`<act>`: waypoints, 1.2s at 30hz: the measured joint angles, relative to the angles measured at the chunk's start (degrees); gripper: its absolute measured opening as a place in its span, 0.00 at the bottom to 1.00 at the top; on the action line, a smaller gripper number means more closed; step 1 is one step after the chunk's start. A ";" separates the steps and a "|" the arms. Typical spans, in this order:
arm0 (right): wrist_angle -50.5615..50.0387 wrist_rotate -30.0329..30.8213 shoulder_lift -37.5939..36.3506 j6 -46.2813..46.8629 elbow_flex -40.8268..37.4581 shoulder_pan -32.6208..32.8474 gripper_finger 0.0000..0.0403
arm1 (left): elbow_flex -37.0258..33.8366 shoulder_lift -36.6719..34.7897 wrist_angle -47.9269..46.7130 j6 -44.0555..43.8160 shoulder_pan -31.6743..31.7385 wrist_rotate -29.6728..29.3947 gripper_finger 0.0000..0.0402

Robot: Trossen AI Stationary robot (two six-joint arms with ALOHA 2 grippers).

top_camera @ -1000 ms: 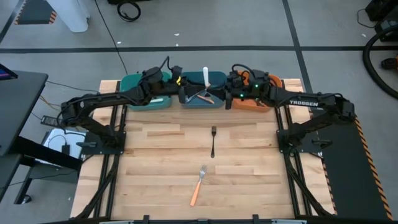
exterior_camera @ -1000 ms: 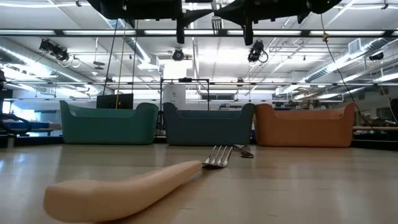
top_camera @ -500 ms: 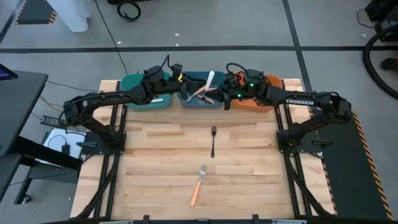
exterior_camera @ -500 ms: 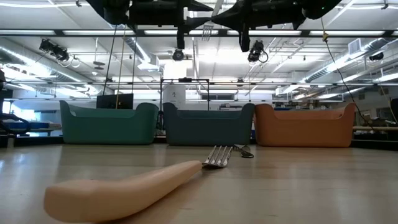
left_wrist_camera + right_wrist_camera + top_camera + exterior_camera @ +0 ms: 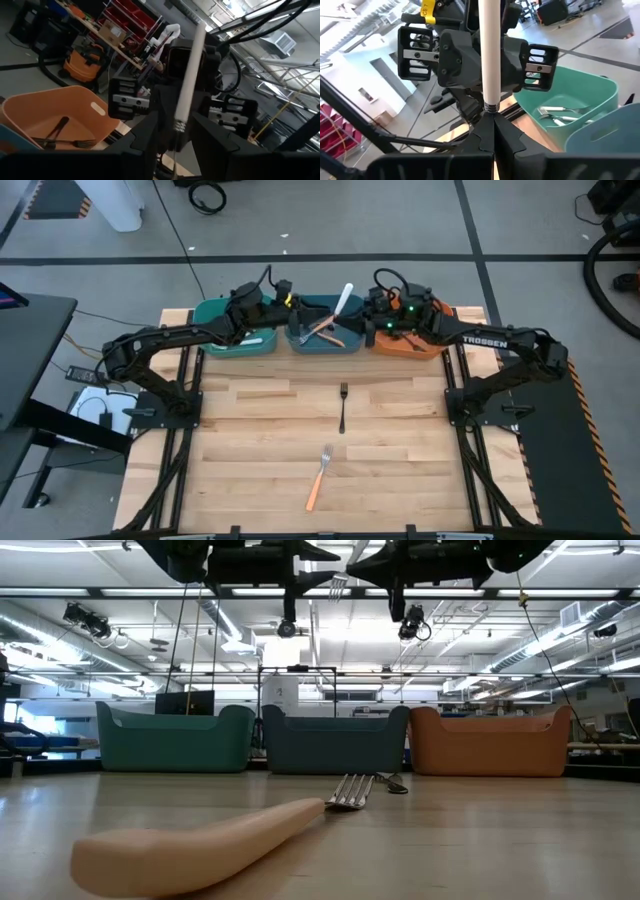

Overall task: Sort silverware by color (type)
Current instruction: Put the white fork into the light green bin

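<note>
I see both grippers raised over the blue bin; the right gripper has its fingers pressed shut on a white fork, pinching the metal end, the white handle sticking up; the left gripper faces it just beside, fingers spread, around the fork's lower end but, from what I see, not clamping it; on the surface, nearer me than the blue bin, lie a black fork and an orange-handled fork.
</note>
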 joint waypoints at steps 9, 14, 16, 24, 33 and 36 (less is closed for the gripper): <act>0.05 -1.18 0.75 0.68 0.00 -0.17 0.00 | 0.00 0.07 -0.27 3.00 -0.54 0.23 0.30; -0.19 -1.96 1.36 1.82 0.02 -0.10 0.00 | 0.00 0.07 -1.27 5.54 -0.96 0.09 0.30; 0.09 -2.72 1.53 2.01 0.04 0.12 0.00 | 0.00 0.09 -2.91 5.64 -0.94 -0.51 0.30; 0.32 -4.30 3.15 3.91 0.02 1.18 0.00 | 0.00 0.15 -3.15 5.76 -0.93 -0.62 0.30; 0.22 -4.95 4.19 5.33 0.07 1.26 0.00 | 0.00 0.15 -3.37 5.78 -1.55 1.98 0.30; 0.63 -6.30 5.22 6.56 0.11 1.67 0.00 | 0.00 0.15 -3.58 5.77 -1.58 3.64 0.30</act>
